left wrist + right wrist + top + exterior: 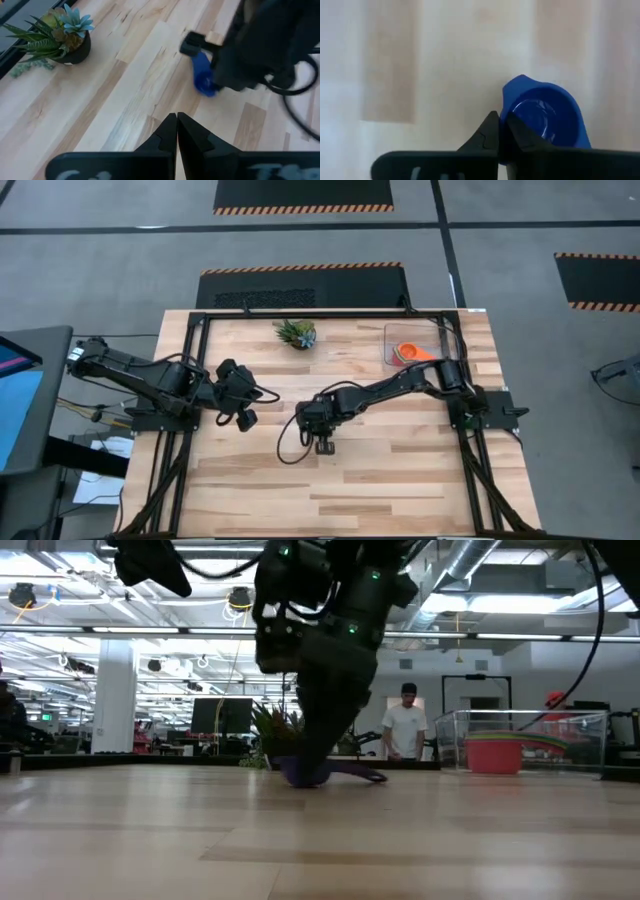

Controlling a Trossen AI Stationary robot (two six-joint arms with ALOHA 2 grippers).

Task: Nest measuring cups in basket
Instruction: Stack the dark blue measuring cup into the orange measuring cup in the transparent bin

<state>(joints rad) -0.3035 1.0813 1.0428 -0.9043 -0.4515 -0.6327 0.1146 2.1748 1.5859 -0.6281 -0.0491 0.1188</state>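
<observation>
A dark blue measuring cup sits on the table's middle, its flat handle sticking out sideways. My right gripper points down over it and is shut on it. My left gripper is shut and empty. It hovers left of the cup. The clear basket stands near the far right corner. It holds nested cups: orange on top in the high view, red and green showing through the wall in the low view. No other cups are in view. My right gripper holds the dark blue cup by its rim, on the side nearest the wrist camera. The wall is pinched between the two fingers, one inside the bowl and one outside. The fingers come from above, pointing down. The cup stays upright at table level.
A small spiky potted plant stands at the far edge, between the arms. Bare wood lies between the cup and the basket, and over the near half of the table. A person stands in the room far behind the table.
</observation>
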